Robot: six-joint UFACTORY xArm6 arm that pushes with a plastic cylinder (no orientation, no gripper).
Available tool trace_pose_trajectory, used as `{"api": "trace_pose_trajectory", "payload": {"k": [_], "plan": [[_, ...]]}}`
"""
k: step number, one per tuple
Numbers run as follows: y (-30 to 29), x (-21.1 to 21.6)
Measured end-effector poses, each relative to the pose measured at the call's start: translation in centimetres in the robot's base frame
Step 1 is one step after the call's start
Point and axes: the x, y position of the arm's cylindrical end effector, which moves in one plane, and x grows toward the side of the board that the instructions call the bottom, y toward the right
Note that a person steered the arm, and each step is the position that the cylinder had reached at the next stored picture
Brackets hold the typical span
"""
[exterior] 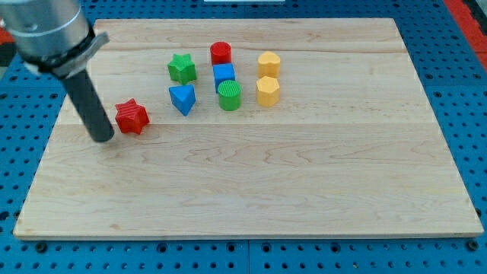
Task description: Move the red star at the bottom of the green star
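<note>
The red star (132,116) lies on the wooden board at the view's left. The green star (182,68) lies above and to the right of it, near the board's top. My tip (102,138) rests on the board just left of the red star, close to it or touching it; I cannot tell which. The dark rod rises from the tip toward the view's top left.
A blue triangular block (183,98) lies below the green star. A red cylinder (221,52), a blue cube (224,74) and a green cylinder (229,95) stand in a column right of it. Two yellow blocks (268,64) (267,90) lie further right. The board's left edge (47,144) is near my tip.
</note>
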Motion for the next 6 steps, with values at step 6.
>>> {"api": "trace_pose_trajectory", "payload": {"k": [6], "plan": [[7.8, -8.5]]}}
